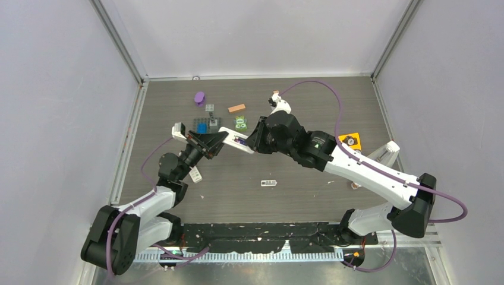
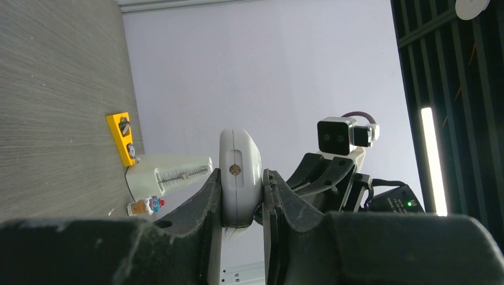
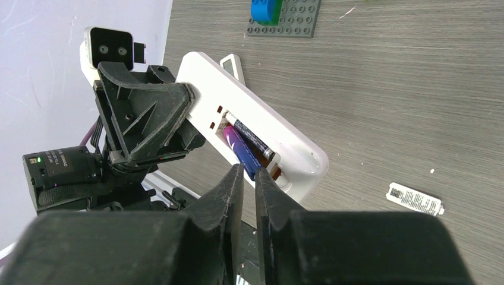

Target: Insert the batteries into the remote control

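Note:
My left gripper [image 1: 221, 142] is shut on the white remote control [image 1: 236, 140] and holds it off the table; in the left wrist view its fingers clamp the remote's [image 2: 239, 172] broad faces. The right wrist view shows the remote [image 3: 297, 142] with its compartment uncovered. Inside lie a purple battery [image 3: 238, 148] and a dark battery [image 3: 252, 138], side by side. My right gripper [image 3: 248, 173] has its fingertips nearly together, with nothing between them, right at the purple battery's near end. In the top view it [image 1: 252, 142] meets the remote's right end.
A grey stud plate with a blue brick [image 1: 205, 126], a purple object [image 1: 199, 97], an orange block [image 1: 236, 108] and a green item [image 1: 240, 123] lie behind the remote. A small white labelled piece [image 1: 268, 183] lies in front. A yellow block [image 1: 350, 141] and a white wedge-shaped object [image 1: 385, 153] stand at the right.

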